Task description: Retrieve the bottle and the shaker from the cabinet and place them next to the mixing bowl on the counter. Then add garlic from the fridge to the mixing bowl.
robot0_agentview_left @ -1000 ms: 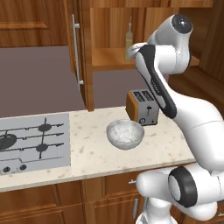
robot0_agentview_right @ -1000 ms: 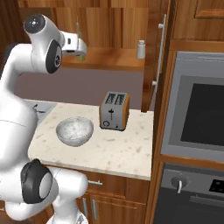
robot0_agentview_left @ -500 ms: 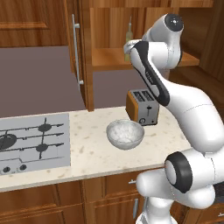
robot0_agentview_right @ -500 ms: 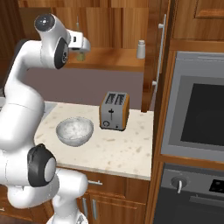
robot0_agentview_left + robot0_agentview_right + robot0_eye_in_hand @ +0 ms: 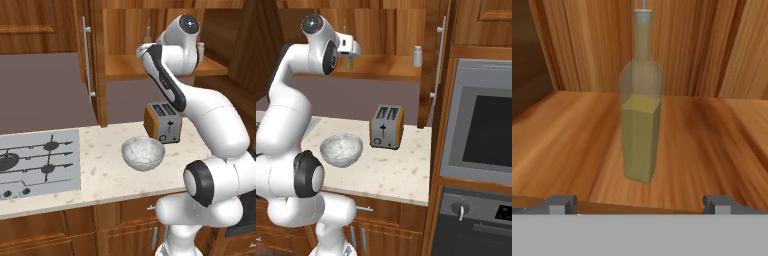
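1. The cabinet [image 5: 165,70] stands open above the surface [image 5: 105,175], and the arm reaches up to its plank shelf. My read: this is the first step, fetching the bottle, and nothing has been carried down yet.
2. Down on the surface, the mixing bowl [image 5: 143,153] sits just in front of the toaster [image 5: 162,121], near it but apart. The bare stone beside the bowl is where the bottle and shaker are meant to land.
3. Up on the shelf in the right base view, the shaker [image 5: 416,56] stands upright toward the right end, well apart from the claw [image 5: 350,46] and untouched.
4. The bottle [image 5: 641,102] stands upright on the shelf boards, dead ahead of the claw [image 5: 640,204] in the hand view, centred between the two fingertips [image 5: 559,204] but beyond them, not yet between them.
5. The claw is spread as wide as it goes and holds nothing, with a clear gap between its tips and the glass.
6. What the next move calls for, as I judge it: push straight forward until the oil-filled body sits between the tips, then close on that wider lower part instead of the thin neck. Keep it level too, since a tall slim bottle could tip if nudged off-centre.
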Available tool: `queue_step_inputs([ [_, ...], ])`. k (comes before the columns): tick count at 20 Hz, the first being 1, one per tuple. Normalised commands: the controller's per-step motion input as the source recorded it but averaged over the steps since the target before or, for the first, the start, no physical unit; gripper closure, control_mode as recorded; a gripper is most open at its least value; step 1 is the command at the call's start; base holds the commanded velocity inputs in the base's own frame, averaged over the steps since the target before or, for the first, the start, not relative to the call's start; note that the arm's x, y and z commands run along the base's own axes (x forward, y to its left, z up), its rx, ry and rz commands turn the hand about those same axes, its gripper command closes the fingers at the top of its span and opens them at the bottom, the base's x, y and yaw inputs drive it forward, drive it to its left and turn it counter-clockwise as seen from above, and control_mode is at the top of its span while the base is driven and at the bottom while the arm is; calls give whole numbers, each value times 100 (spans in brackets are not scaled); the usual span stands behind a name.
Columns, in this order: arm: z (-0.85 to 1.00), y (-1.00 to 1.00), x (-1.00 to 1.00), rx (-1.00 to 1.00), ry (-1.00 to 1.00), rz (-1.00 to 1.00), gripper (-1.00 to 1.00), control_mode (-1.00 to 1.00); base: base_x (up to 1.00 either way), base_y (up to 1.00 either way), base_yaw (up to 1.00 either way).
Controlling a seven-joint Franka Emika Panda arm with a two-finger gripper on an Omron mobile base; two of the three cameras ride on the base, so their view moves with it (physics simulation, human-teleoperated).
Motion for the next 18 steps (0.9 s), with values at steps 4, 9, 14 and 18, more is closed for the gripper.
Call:
queue_step_inputs([
  [4,-1,1,30,0,0,0,-100,-100,0,0,0],
  [9,0,13,34,0,0,0,-100,-100,0,0,0],
  [14,-2,15,36,0,0,0,-100,-100,0,0,0],
  [18,-5,2,31,0,0,0,-100,-100,0,0,0],
])
